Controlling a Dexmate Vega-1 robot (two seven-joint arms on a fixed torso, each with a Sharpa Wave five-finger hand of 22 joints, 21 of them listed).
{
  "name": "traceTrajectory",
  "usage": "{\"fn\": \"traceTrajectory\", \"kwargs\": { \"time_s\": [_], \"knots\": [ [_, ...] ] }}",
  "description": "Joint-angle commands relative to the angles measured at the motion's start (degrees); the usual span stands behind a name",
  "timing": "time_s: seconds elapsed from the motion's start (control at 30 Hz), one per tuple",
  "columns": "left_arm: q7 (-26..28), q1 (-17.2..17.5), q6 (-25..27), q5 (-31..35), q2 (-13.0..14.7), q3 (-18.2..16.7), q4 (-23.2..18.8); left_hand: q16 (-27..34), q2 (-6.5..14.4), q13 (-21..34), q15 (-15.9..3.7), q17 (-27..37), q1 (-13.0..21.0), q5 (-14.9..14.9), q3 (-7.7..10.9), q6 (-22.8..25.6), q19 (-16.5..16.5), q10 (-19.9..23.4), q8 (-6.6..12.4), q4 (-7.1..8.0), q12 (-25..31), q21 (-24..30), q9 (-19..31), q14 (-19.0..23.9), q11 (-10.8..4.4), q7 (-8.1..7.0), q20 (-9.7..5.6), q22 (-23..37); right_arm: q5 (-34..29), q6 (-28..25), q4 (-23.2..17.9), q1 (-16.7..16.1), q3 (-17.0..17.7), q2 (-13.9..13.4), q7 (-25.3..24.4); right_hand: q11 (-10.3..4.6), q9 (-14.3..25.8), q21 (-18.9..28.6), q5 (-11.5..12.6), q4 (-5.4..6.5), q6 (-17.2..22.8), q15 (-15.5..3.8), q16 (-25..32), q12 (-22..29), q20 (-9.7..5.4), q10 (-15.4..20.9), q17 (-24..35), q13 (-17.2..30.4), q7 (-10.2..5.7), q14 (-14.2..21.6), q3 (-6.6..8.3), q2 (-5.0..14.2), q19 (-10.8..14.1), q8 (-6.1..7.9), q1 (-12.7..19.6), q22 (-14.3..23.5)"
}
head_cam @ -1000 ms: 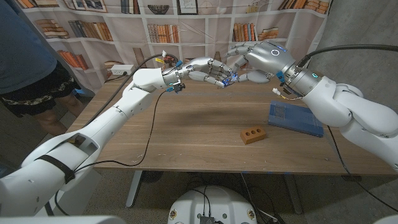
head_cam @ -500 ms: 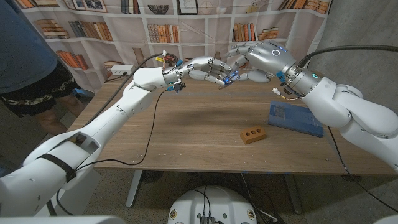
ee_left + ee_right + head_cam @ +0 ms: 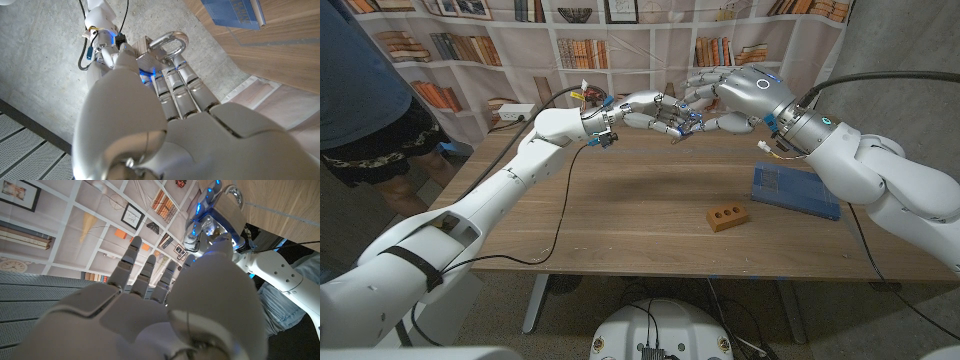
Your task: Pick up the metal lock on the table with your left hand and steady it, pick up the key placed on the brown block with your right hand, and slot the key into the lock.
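- Two robot hands are met up in mid-air over the far side of the table [image 3: 620, 215], fingertips basically touching in the head view.
- The left robot hand [image 3: 655, 112] is wrapped around the metal lock [image 3: 167, 46]; in the left wrist view the silver shackle is seen poking out past the fingertips, with the body of the lock tucked behind the fingers [image 3: 181, 90].
- The right robot hand [image 3: 730, 95] is pushed right up against the lock; its thumb side is pressed to it while the other fingers [image 3: 131, 262] are left spread and pointing away.
- The key can't really be made out, so whether it's pinched in the right robot hand can't be told. Some blue glow is seen right at the contact spot.
- The brown block [image 3: 726, 217] is left sitting on the table, near the front, with holes visible in its top.
- Just beside it, toward the right arm, a blue flat box [image 3: 796, 190] is laid on the table.
- A person [image 3: 365, 90] is stood at the left edge, beside the table.
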Motion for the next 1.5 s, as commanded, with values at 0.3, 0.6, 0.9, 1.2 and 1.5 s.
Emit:
{"fn": "traceTrajectory", "kwargs": {
  "time_s": [0.3, 0.6, 0.9, 1.2, 1.5],
  "knots": [
    [-0.09, 0.76, -0.18, -0.85, 1.88, -1.60, -0.36, 0.12, 0.05, 0.07, -4.32, 0.16, -0.35, 0.11, 0.19, -0.27, -0.23, 0.00, 0.09, 0.02, 0.40, -0.20, 0.05, -0.28, -0.14, 0.19, -0.47, -0.01, 1.37, -2.88, -2.17, -0.96, 0.27, 0.99, 2.36, 2.30, 0.26, -1.02, -0.22, 3.87, -4.75, 0.27, -0.20, 0.01, 2.10, -2.36, -0.10, 0.16, 0.21, -3.99, -2.77, -2.27, -2.32, -0.17, -9.45, -0.01],
    [-0.97, 1.21, -0.97, -1.71, 2.87, -2.50, -0.21, 0.10, 0.09, 0.07, -4.32, 0.17, -0.37, 0.12, 0.24, -0.43, -0.39, -0.12, 0.08, 0.04, 0.39, -0.28, 0.05, -0.42, -0.18, 0.13, -0.42, 0.01, 1.01, -6.15, -2.87, -1.46, -1.74, 3.94, 0.47, 2.66, 0.28, -0.95, 0.47, 4.70, -6.55, 0.52, 0.02, 0.19, 2.05, -2.74, -0.11, 0.16, 0.21, -4.18, -3.25, -2.90, -2.51, -0.33, -12.59, -0.01],
    [-2.39, 1.36, -1.58, -2.77, 3.31, -3.05, 0.20, 0.07, 0.07, 0.07, -4.35, 0.16, -0.39, 0.12, 0.26, -0.53, -0.55, -0.29, 0.09, 0.04, 0.37, -0.36, 0.04, -0.55, -0.12, 0.18, -0.39, 0.01, -1.31, -8.86, -3.37, -0.67, -4.86, 5.11, -1.24, 2.91, 0.30, -0.93, 0.76, 4.91, -6.86, 0.56, 0.15, 0.37, 2.08, -2.65, -0.12, 0.16, 0.15, -4.06, -3.30, -3.03, -2.63, -0.20, -13.87, -0.01],
    [-0.95, 2.05, -2.13, -1.23, 3.89, -3.16, -1.27, 0.10, 0.08, 0.06, -4.26, 0.16, -0.40, 0.12, 0.31, -0.47, -0.60, -0.24, 0.16, 0.04, 0.43, -0.38, 0.04, -0.56, -0.21, 0.12, -0.39, 0.02, -0.45, -8.11, -2.31, -0.92, -4.62, 4.05, -3.27, 2.93, 0.32, -0.93, 1.01, 5.01, -6.91, 0.57, 0.28, 0.57, 2.10, -2.40, -0.13, 0.16, 0.10, -3.83, -3.27, -3.06, -2.76, -0.04, -14.92, 0.00],
    [-0.52, 1.86, -2.46, -0.96, 2.86, -2.55, -0.69, 0.21, 0.07, 0.05, -4.41, 0.15, -0.48, 0.11, 0.33, -0.36, -0.55, 0.00, 0.25, 0.08, 0.54, -0.38, 0.03, -0.31, -0.22, 0.21, -0.55, 0.03, -0.31, -8.57, -2.48, -2.18, -3.74, 3.26, -3.57, 2.90, 0.34, -0.82, 1.22, 5.06, -6.83, 0.55, 0.42, 0.76, 2.12, -2.12, -0.13, 0.15, 0.04, -3.49, -3.15, -2.91, -2.62, 0.13, -15.78, 0.01]
  ]
}}
